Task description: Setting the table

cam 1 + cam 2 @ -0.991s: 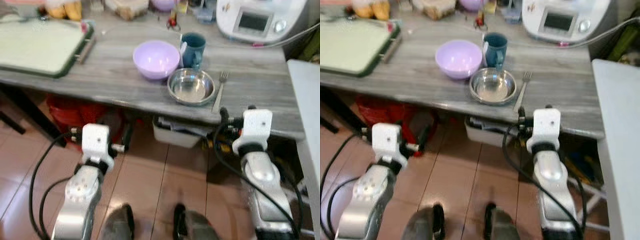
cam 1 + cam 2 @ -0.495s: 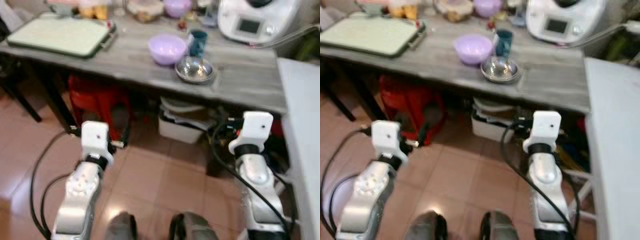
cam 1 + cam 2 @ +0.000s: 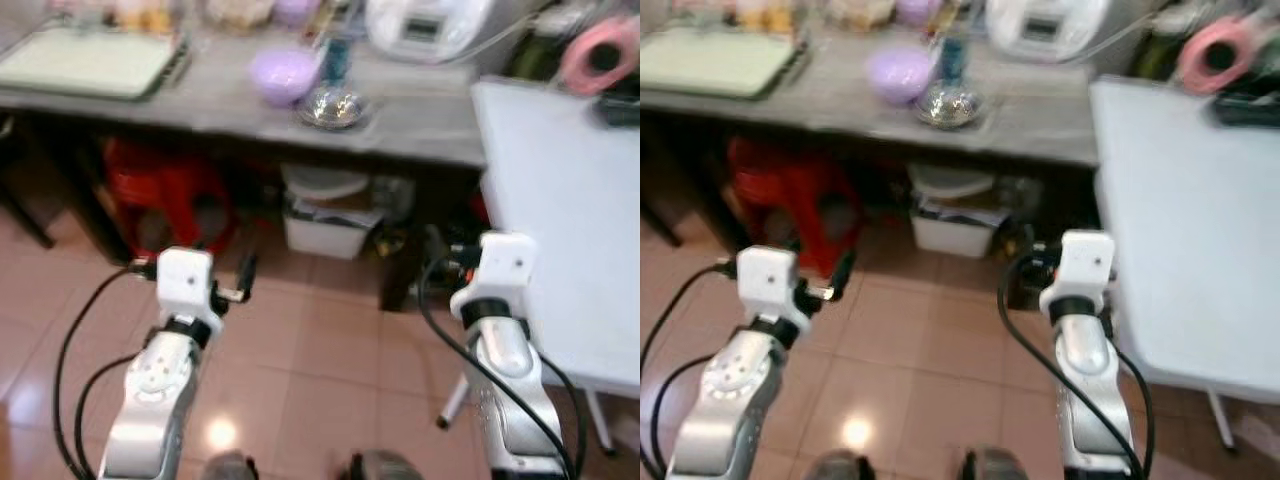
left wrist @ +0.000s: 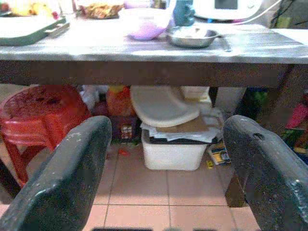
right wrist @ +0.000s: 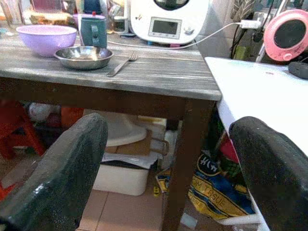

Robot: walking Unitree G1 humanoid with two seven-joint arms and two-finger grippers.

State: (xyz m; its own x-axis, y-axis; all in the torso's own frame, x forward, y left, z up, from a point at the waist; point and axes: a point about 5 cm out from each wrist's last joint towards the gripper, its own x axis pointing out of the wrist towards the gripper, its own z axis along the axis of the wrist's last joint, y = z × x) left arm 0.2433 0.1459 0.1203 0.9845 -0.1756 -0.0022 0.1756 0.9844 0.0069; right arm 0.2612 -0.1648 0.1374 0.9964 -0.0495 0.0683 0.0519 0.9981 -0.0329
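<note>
Glossy terracotta floor tiles (image 3: 330, 350) lie nearest, with both arms held low above them: the left tool (image 4: 163, 159) and right tool (image 5: 168, 163) each have their matte black fingers spread wide, holding nothing. Beyond, on the grey wood-grain counter (image 5: 159, 72), sit a round steel bowl (image 5: 83, 57), a fork (image 5: 122, 63) just beside it, a lilac plastic bowl (image 5: 46, 38) and a teal mug (image 5: 94, 30).
</note>
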